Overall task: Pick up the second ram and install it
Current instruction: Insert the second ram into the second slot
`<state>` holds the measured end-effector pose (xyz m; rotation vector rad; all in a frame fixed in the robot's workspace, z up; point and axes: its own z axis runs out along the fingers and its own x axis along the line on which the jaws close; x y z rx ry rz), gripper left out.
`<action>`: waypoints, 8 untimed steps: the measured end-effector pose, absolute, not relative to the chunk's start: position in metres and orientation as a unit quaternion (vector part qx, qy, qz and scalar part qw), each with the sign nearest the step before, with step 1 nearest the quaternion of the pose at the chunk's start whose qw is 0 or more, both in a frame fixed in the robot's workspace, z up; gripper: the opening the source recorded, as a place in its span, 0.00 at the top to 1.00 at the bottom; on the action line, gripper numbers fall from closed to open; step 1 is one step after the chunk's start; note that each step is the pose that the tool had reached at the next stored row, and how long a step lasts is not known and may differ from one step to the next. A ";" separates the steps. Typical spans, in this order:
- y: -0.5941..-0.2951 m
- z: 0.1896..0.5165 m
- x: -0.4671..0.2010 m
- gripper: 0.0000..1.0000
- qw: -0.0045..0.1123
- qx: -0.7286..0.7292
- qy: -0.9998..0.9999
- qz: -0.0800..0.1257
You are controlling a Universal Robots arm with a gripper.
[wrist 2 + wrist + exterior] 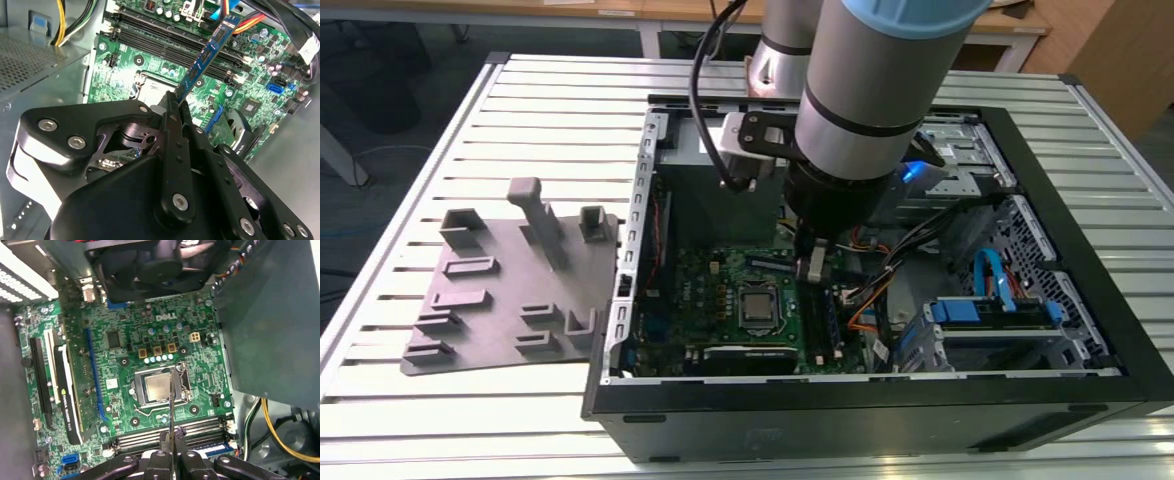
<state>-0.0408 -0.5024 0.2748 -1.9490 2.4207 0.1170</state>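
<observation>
Pincer (pixel 175 104) first: it is clenched flat on the faces of the second ram (pixel 209 54), gripping near one end. I'd guess this leaves the rest of the strip free to reach out towards the long black memory slots (pixel 165 40) on the motherboard (pixel 145 70). The thin, rigid, dark blue strip hangs just above the motherboard beside the square silver processor (pixel 157 387), and to my eye it isn't seated yet. Well away from the motherboard, outside the black metal case (pixel 854 415), a matte grey plastic tray (pixel 494 290) with upright posts lies on the ribbed bench (pixel 400 420).
</observation>
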 end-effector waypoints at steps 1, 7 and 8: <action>-0.502 0.275 -0.041 0.89 0.016 -0.622 0.782 0.038; -0.502 0.275 -0.041 0.89 0.017 -0.598 0.800 0.037; -0.502 0.275 -0.041 0.89 0.017 -0.595 0.803 0.037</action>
